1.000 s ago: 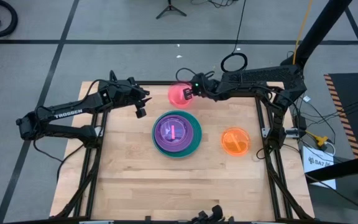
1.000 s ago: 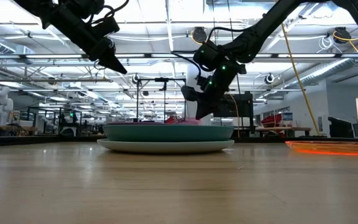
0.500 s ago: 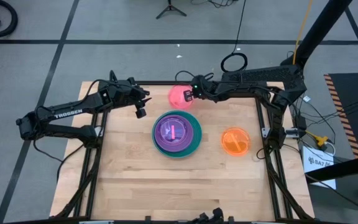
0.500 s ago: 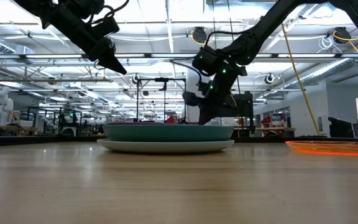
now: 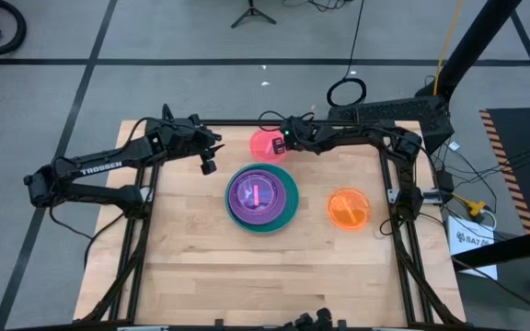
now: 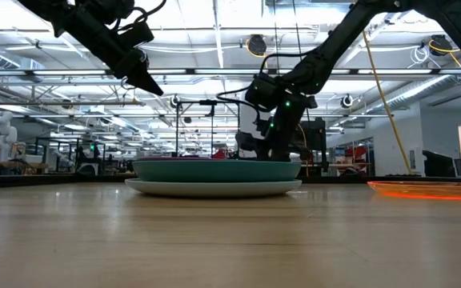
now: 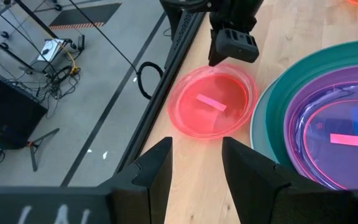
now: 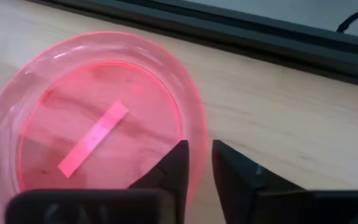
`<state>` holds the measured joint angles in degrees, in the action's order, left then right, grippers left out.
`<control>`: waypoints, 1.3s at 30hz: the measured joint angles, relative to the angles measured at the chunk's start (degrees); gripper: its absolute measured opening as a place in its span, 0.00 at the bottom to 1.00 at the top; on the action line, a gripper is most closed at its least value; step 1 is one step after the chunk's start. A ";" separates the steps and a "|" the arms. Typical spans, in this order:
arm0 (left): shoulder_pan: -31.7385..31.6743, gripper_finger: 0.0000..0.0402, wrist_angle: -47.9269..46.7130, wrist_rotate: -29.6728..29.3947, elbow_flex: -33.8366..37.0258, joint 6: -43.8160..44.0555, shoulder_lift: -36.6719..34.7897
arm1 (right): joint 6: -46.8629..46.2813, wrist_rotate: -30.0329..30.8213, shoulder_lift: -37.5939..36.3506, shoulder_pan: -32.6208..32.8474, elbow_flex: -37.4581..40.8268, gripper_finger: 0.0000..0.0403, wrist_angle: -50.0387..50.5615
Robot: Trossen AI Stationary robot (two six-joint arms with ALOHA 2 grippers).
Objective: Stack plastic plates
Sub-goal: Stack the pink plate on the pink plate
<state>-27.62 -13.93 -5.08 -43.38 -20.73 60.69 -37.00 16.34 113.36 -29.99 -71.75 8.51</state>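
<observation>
The left end effector (image 5: pixel 208 165) hangs over the pale wooden tabletop (image 5: pixel 201 257), up and left of the central stack, fingers parted and empty. That stack shows a broad teal plastic plate (image 5: pixel 286 213) under translucent purple plates (image 5: pixel 258 197); the low view hides its upper layers behind the teal rim. Just beyond it lies a glossy, see-through pink round plate (image 5: pixel 263 144). The right end effector (image 5: pixel 283 142) straddles its rim, fingers slightly apart; whether it grips is unclear. Right of the stack sits a translucent orange plate (image 5: pixel 348 209).
</observation>
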 joint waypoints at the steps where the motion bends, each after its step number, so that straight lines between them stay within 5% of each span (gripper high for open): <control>1: -0.02 0.37 0.00 0.00 0.00 0.00 0.00 | -0.44 -0.04 0.00 -0.15 0.00 0.19 0.41; 10: 0.00 0.37 0.00 0.00 0.00 0.00 0.00 | -2.95 -4.73 -0.04 -1.16 0.00 0.33 4.40; 39: -0.02 0.37 0.04 0.02 0.00 0.00 0.00 | -4.33 -4.40 0.59 -0.27 0.00 0.29 2.43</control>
<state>-27.63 -13.89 -5.06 -43.38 -20.73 60.69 -41.33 11.94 113.95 -30.26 -71.75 10.95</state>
